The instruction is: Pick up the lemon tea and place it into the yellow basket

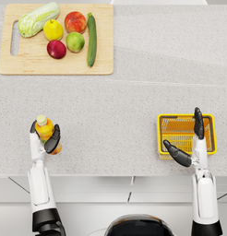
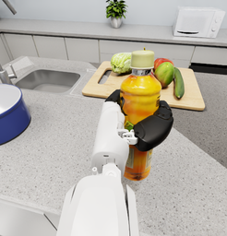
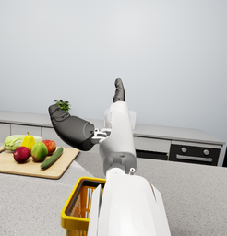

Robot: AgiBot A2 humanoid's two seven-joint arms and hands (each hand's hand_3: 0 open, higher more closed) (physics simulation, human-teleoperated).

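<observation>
The left hand (image 1: 47,138) grips the lemon tea (image 1: 46,131) upright at the near left of the counter (image 1: 115,110); the right hand (image 1: 191,138) hovers open and empty over the yellow basket (image 1: 164,136), well apart to the right. A level carry with a firm grip should serve best. No label text is legible.

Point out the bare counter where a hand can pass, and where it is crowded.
Bare: the counter between the bottle and the basket, and right of the cutting board. Crowded: the board's top, packed with produce.
</observation>
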